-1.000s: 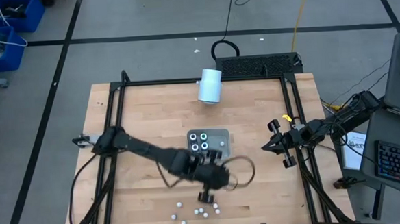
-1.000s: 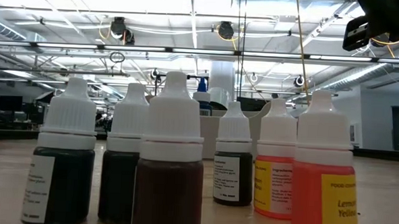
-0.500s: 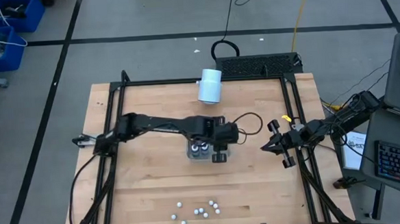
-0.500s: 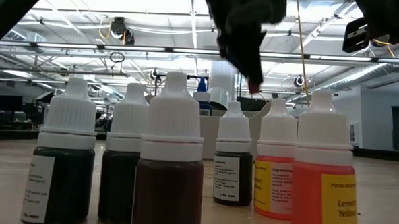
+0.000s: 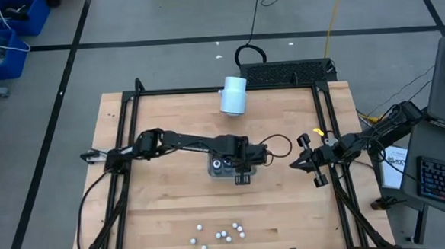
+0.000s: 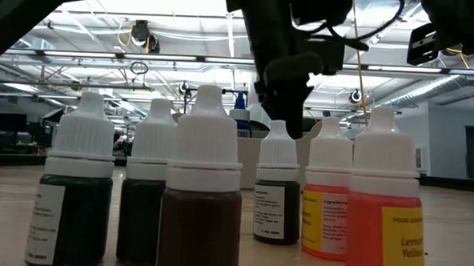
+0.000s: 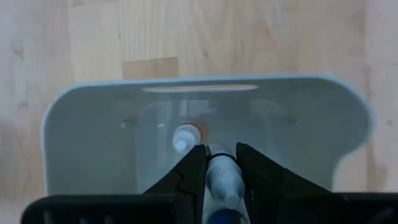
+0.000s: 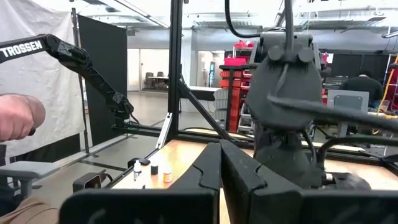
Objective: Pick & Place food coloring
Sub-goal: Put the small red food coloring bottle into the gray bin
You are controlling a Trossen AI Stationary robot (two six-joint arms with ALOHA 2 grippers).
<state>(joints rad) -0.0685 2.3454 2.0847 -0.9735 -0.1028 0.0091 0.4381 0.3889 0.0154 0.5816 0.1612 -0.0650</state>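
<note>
My left gripper [image 5: 241, 174] hangs over the grey tray [image 5: 247, 150] in mid-table, shut on a small white-capped food coloring bottle [image 7: 221, 176]. Two dark bottles with pale ring tops [image 5: 222, 164] stand in the tray beside it, and the arm hides the rest of the tray. One orange-ringed bottle [image 7: 185, 137] stands in the tray just ahead of the fingers. Several small white-capped bottles [image 5: 222, 234] stand in a cluster near the table's near edge, close up in the low view [image 6: 202, 188]. My right gripper [image 5: 296, 163] waits shut at the table's right side. My left gripper pinches the small bottle's white top part [image 7: 219, 163] between its two fingers [image 7: 193, 171], coming from above and pointing down. The bottle lies along the fingers over the tray floor [image 7: 99, 155]. Whether it touches the tray, I cannot tell.
A large white cylinder [image 5: 234, 96] lies near the table's far edge. A black frame [image 5: 127, 129] runs around the tabletop. Bare wood lies to the tray's left and right. A person's hand [image 8: 18, 118] shows beyond the table in the right wrist view.
My left gripper has travelled from the white-capped bottle cluster at the near edge toward the far edge, to the tray. Over the last half second it has shifted slightly left and come down above the tray.
</note>
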